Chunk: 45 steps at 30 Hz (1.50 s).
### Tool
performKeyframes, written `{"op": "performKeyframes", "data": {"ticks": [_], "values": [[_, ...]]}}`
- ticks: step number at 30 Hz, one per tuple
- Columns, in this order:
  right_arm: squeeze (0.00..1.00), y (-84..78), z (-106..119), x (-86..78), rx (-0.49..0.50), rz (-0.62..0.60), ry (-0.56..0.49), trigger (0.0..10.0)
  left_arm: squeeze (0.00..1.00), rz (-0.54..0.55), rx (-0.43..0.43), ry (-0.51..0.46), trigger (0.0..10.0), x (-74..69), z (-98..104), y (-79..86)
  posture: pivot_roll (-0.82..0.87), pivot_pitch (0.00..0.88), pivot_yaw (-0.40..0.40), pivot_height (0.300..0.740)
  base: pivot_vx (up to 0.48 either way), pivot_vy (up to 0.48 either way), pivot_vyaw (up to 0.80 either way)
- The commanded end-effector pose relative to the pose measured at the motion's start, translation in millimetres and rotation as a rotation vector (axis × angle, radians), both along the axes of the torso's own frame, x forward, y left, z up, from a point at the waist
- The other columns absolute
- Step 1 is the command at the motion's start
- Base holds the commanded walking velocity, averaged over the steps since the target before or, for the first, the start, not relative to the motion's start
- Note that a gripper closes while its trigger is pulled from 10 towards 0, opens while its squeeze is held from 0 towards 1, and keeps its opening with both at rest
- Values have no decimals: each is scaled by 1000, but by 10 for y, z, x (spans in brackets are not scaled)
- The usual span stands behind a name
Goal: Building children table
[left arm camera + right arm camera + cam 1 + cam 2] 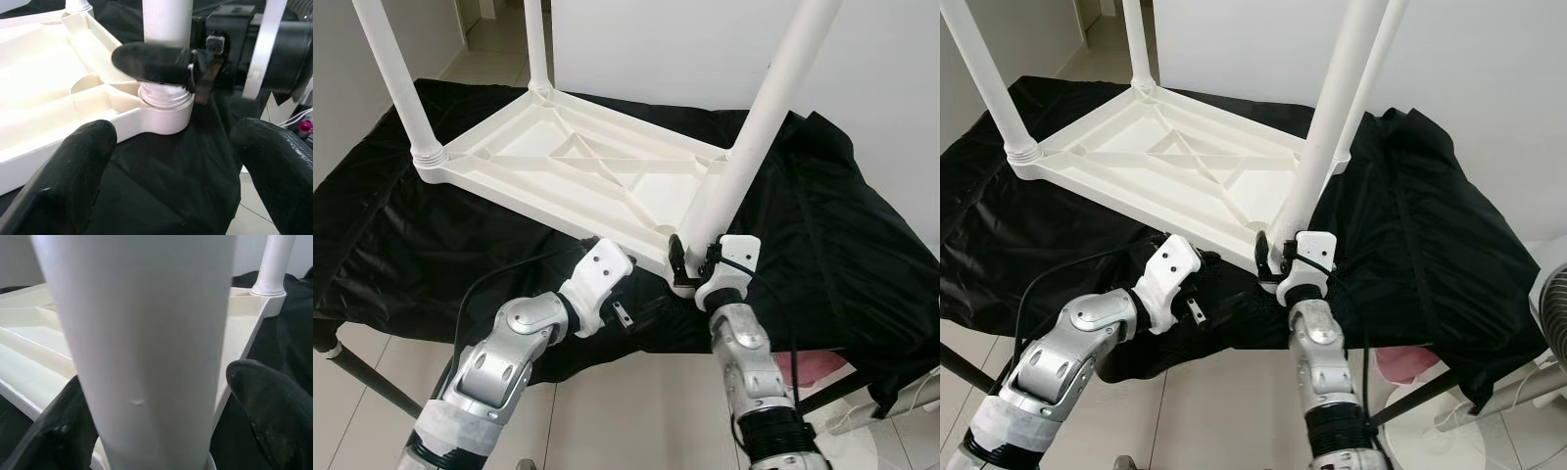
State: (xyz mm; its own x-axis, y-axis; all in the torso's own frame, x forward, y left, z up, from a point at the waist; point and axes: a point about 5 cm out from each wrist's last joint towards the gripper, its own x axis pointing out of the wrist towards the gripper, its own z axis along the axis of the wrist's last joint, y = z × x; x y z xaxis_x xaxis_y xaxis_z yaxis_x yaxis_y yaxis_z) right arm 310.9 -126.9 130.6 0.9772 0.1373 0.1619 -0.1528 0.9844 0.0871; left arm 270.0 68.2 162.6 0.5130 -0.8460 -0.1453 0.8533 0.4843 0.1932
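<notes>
A white plastic children's table top (578, 171) lies upside down on a black cloth (822, 235) draped over a work surface, its ribbed underside facing up and white legs standing from its corners. The right gripper (690, 262) is open around the base of the nearest leg (754, 127), one black finger (274, 426) on each side of the round tube just above the threaded socket (164, 110) at the table's near corner. The left gripper (171, 181) hovers low over the cloth just beside that same corner, its two black fingers (73, 171) spread wide and holding nothing; the socket and the right gripper's finger sit straight ahead between them. Three other legs stand in the remaining corners, well beyond both grippers.
</notes>
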Motion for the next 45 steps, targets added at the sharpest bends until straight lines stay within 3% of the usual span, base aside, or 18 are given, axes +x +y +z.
{"op": "performKeyframes", "data": {"ticks": [1, 6, 12, 22, 23, 24, 25, 26, 27, 35, 36, 37, 45], "values": [[0, -17, -4, 14, 6, 63, 3, 10000, 0, 10, 13, 4, 10000, -18, -20, 3, 52, 54, -81, 740, 0, 0, 0], [0, -51, 8, 17, -14, 136, -4, 10000, 0, 15, 15, 3, 10000, -15, -18, 14, 54, 54, -82, 740, 0, 0, 0], [0, -232, 61, 151, -125, 297, -13, 10000, 0, 24, 7, 2, 10000, -3, -8, 1, 55, 51, -85, 740, 0, 0, 0], [0, -210, 56, 281, -194, 449, 25, 10000, 0, 19, 6, -4, 10000, 16, 7, -15, 50, 46, -81, 740, 0, 0, 0], [0, -196, 44, 285, -200, 469, 30, 8980, 0, 19, 5, -5, 10000, 18, 11, -17, 53, 44, -81, 740, 0, 0, 0], [0, -196, 44, 285, -200, 469, 30, 8980, 0, 19, 5, -5, 10000, 18, 11, -17, 53, 44, -81, 740, 0, 0, 0], [0, -188, 27, 291, -208, 484, 37, 3059, 0, 19, 5, -7, 10000, 18, 15, -19, 57, 44, -82, 740, 0, 0, 0], [0, -188, 27, 291, -208, 484, 37, 3059, 0, 19, 5, -7, 10000, 18, 15, -19, 57, 44, -82, 740, 0, 0, 0], [0, -186, 12, 300, -213, 488, 42, 0, 0, 19, 4, -8, 10000, 18, 19, -21, 57, 44, -82, 740, 0, 0, 0], [0, -218, -22, 325, -226, 471, 50, 0, 0, 27, 0, -10, 10000, 5, 22, -17, 68, 46, -91, 740, 0, 0, 0], [0, -215, -32, 318, -219, 472, 55, 8039, 0, 28, 0, -9, 10000, 1, 20, -15, 68, 49, -93, 740, 0, 0, 0], [0, -214, -38, 314, -208, 467, 55, 10000, 0, 29, 0, -8, 10000, 1, 17, -13, 68, 49, -93, 740, 0, 0, 0], [0, -215, -77, 296, -198, 411, 70, 10000, 0, 29, -3, -6, 10000, 3, 11, -21, 61, 48, -93, 740, 0, 0, 0]]}}
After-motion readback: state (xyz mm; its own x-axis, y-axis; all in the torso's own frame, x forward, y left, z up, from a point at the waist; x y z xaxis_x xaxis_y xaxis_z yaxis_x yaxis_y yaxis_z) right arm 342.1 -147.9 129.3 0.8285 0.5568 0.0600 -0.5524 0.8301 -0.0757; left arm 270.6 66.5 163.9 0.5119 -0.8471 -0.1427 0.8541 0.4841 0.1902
